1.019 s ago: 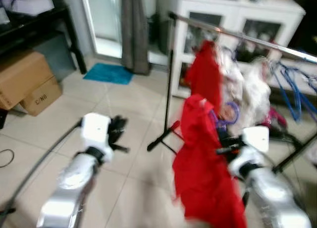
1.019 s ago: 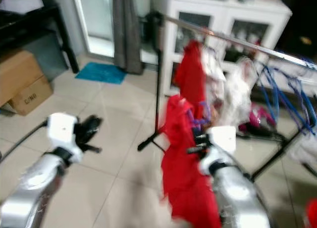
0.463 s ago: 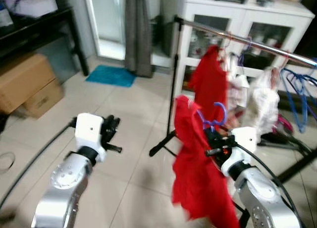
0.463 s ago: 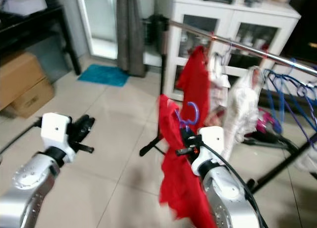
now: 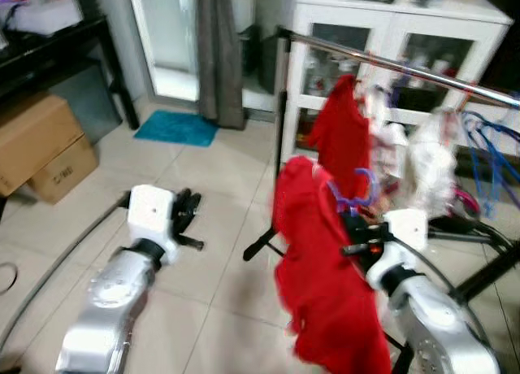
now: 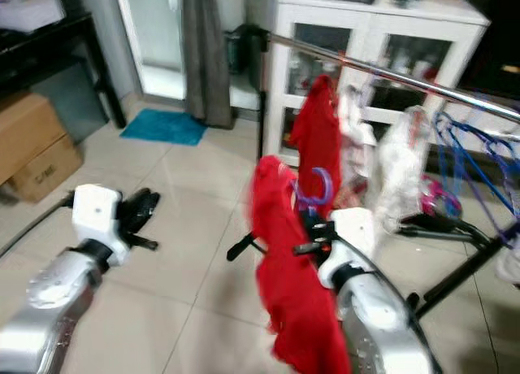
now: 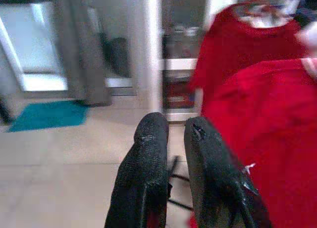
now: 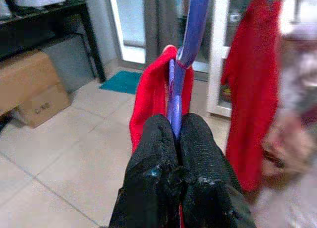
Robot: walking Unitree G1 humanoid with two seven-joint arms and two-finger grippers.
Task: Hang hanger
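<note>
Two cardboard boxes stand stacked at the far left on the tiled floor, below a black surface. A teal mat lies before a glass door, beside one grey curtain. The left hand hovers over the floor, grasping nothing, its two black fingers close together with a narrow gap between them. Further right, the right hand is clenched on the purple hanger, which carries one red garment and sits below and in front of the metal rail, not touching it. A second red garment hangs on the rail, then white clothes and several blue hangers. One white cabinet stands behind.
</note>
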